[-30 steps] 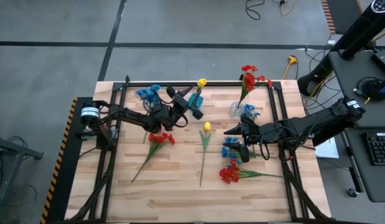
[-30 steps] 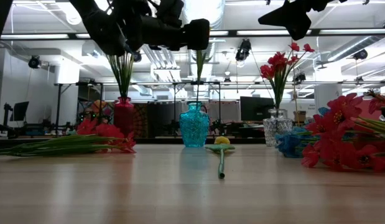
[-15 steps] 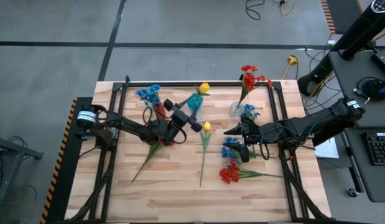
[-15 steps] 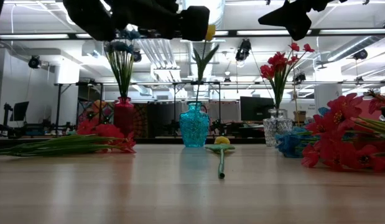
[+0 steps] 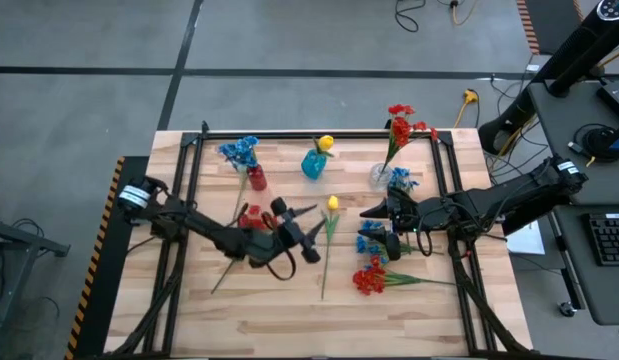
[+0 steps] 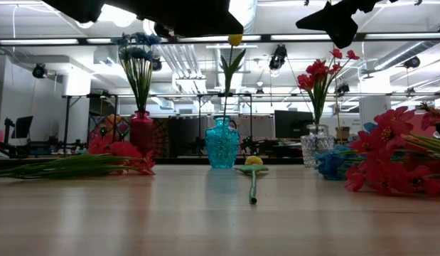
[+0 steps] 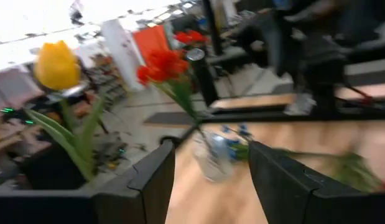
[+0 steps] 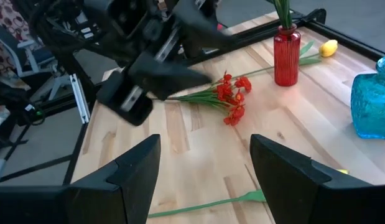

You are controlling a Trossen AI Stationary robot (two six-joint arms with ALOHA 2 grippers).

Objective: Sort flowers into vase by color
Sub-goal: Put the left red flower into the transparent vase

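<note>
A yellow flower (image 5: 325, 143) stands in the teal vase (image 5: 312, 164). Blue flowers (image 5: 239, 150) stand in the red vase (image 5: 256, 179), and red flowers (image 5: 399, 124) in the clear glass vase (image 5: 380, 175). Another yellow flower (image 5: 332, 203) lies on the table, its stem running toward the near edge. A red spray (image 5: 251, 219) lies partly under my left arm. My left gripper (image 5: 311, 231) hangs open above the table just left of that stem, nothing between its fingers (image 7: 152, 180). My right gripper (image 5: 372, 211) hovers open and empty near the glass vase.
Blue sprays (image 5: 371, 240) and a red spray (image 5: 370, 278) lie on the table below my right arm; a further blue spray (image 5: 401, 180) lies by the glass vase. A black frame (image 5: 319, 133) runs along the table's far edge and sides. Bare wood (image 5: 279, 320) lies along the near edge.
My left gripper has drawn back from the teal vase toward the table's near edge, ending beside the lying yellow flower. The yellow flower it was at stays standing in the teal vase. My right arm has kept still.
</note>
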